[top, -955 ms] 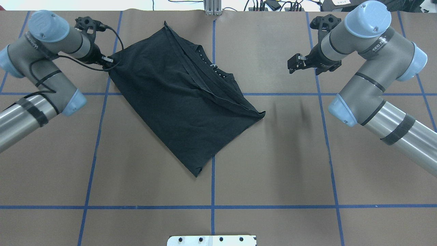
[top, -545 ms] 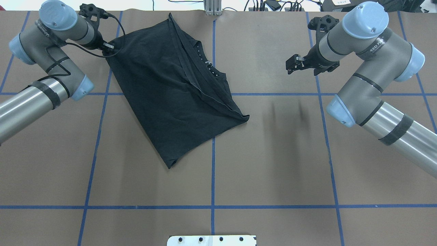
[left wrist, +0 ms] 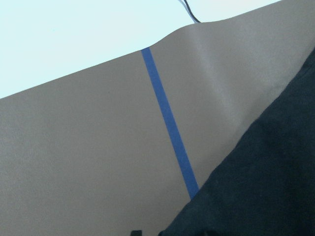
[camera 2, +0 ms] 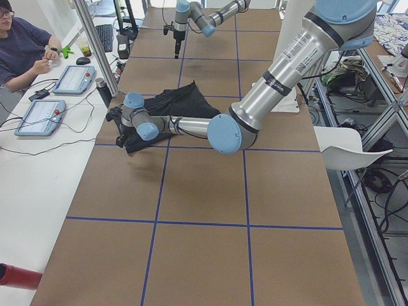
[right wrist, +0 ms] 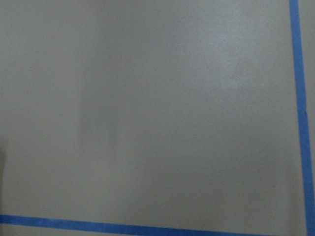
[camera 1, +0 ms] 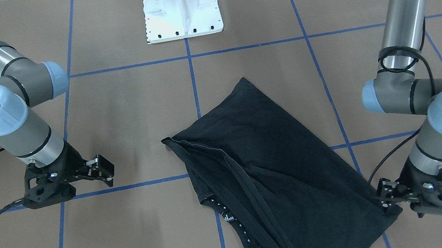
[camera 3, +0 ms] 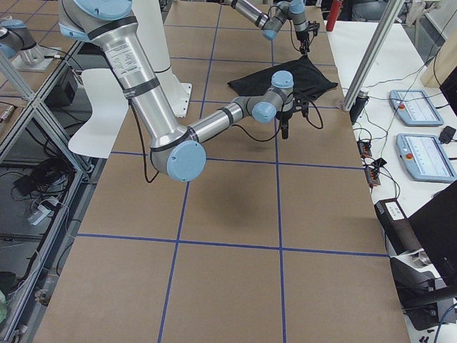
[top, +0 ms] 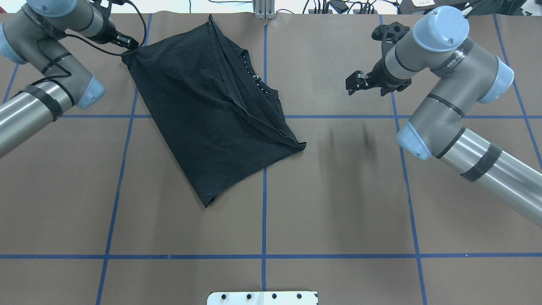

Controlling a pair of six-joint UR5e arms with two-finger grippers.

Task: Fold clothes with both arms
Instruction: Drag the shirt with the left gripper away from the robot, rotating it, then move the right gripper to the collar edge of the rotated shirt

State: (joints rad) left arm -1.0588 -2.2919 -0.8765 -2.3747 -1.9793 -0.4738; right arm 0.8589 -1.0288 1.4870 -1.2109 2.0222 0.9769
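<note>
The black T-shirt [top: 203, 110] lies folded lengthwise and askew on the brown table, its collar with white print [top: 259, 82] facing right. It also shows in the front view [camera 1: 272, 169] and the left wrist view [left wrist: 266, 187]. The graphic is hidden. My left gripper [top: 128, 46] is opening at the shirt's far left corner near the table's far edge; it also shows in the front view [camera 1: 386, 200]. My right gripper [top: 353, 82] is open and empty, hovering to the right of the shirt, apart from it; it also shows in the front view [camera 1: 106, 172].
Blue tape lines [top: 264, 190] grid the table. The white pedestal base [camera 1: 181, 10] stands at the robot's side. The table's far edge [left wrist: 98, 73] runs close behind my left gripper. An operator [camera 2: 19, 44] and tablets [camera 2: 38, 118] are beyond that edge.
My left gripper has moved farther away and to the left, dragging the shirt with it across the table. My right gripper has shifted slightly left, staying empty.
</note>
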